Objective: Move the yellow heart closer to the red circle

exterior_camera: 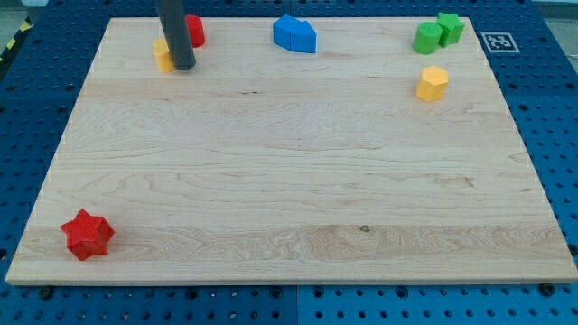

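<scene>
A yellow block [163, 54], likely the yellow heart, lies near the board's top left, partly hidden behind my rod. A red block [194, 31], likely the red circle, sits just up and right of it, also partly hidden. My tip [183, 66] rests on the board between them, touching or nearly touching the yellow block's right side and just below the red block. The two blocks are about a block's width apart.
A wooden board [298, 181] lies on a blue pegboard. Two blue blocks [295, 34] sit at top centre. Two green blocks [439, 32] sit at top right, a yellow hexagon-like block [433, 83] below them. A red star [87, 234] lies at bottom left.
</scene>
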Motion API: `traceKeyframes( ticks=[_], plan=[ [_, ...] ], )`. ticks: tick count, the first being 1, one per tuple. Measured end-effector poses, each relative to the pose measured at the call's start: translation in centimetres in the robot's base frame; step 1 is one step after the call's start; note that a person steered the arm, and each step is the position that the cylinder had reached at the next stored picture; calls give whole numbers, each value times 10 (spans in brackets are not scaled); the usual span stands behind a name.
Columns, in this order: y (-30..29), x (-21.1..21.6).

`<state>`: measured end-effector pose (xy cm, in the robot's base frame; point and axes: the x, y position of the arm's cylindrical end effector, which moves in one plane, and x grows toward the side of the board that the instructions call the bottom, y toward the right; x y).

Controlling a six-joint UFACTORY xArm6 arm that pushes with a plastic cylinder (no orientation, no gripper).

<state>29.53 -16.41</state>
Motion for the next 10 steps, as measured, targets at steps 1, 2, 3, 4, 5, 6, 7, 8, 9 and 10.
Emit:
traceKeyframes(
  ticks=[1, 2, 3, 4, 5, 6, 7, 8, 9, 10],
  plan=[
    [-5, -9],
    [-5, -8],
    [0, 16],
    [0, 34],
    [-14, 34],
    [-35, 34],
    [-36, 24],
    [-36, 1],
    [-36, -11],
    [-36, -21]
  ],
)
